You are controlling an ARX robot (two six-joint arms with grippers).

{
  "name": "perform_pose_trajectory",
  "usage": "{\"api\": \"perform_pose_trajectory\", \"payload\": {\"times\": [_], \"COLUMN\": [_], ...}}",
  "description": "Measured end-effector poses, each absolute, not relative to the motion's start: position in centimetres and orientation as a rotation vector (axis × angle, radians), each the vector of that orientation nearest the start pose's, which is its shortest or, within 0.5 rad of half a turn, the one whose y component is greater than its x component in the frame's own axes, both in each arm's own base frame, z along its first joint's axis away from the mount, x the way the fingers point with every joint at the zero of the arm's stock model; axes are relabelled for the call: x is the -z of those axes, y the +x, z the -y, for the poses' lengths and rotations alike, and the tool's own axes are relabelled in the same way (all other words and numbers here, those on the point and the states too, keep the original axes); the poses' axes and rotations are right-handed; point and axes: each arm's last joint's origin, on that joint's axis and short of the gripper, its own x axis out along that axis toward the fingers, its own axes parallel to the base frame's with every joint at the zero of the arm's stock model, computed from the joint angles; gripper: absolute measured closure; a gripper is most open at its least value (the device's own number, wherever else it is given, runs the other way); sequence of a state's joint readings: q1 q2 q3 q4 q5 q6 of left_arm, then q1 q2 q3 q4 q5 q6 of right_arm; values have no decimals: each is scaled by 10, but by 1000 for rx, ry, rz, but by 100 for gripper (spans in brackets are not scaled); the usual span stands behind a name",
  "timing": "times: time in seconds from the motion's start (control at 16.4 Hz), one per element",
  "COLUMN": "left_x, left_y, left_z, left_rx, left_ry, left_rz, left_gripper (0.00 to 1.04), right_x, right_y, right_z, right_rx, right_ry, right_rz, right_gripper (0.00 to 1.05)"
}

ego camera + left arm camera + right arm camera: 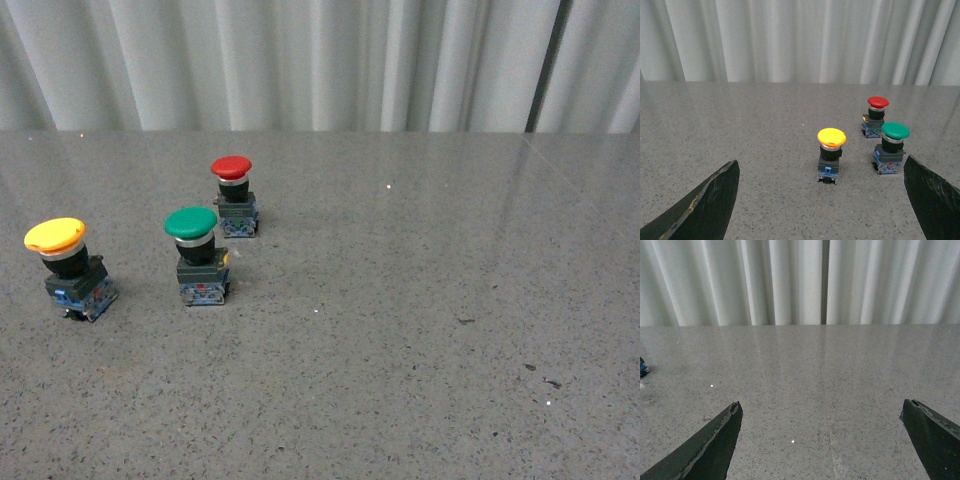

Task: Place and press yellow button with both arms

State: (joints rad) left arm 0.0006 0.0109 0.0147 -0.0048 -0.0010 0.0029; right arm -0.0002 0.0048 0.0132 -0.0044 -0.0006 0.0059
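The yellow button (pixel 65 262) stands upright at the table's left side, with a yellow mushroom cap, black collar and dark block base. In the left wrist view the yellow button (pixel 831 154) stands ahead of my left gripper (pixel 821 167), whose black fingers (pixel 715 195) are spread wide with nothing between them. My right gripper (pixel 820 410) is open too, over bare grey table, and no button lies between its fingers. Neither arm shows in the front view.
A green-capped button (pixel 198 255) stands right of the yellow one, and a red-capped button (pixel 234 195) behind it; the green-capped button (pixel 891 147) and red-capped button (pixel 875 116) show in the left wrist view. The grey speckled table (pixel 420 330) ends at a white curtain (pixel 320 60).
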Motion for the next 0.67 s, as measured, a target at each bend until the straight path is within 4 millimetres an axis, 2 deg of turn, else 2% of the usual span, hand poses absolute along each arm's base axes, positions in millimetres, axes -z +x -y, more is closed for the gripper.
{"api": "perform_pose_trajectory", "payload": {"times": [0.67], "left_x": [-167], "left_y": [97], "left_z": [0], "left_rx": [-2], "left_ry": [3], "left_rz": [-1], "left_gripper": [7], "right_x": [-167], "right_y": [97], "right_z": [0], "right_rx": [0], "right_ry": [6], "right_rz": [4], "right_gripper": [7]}}
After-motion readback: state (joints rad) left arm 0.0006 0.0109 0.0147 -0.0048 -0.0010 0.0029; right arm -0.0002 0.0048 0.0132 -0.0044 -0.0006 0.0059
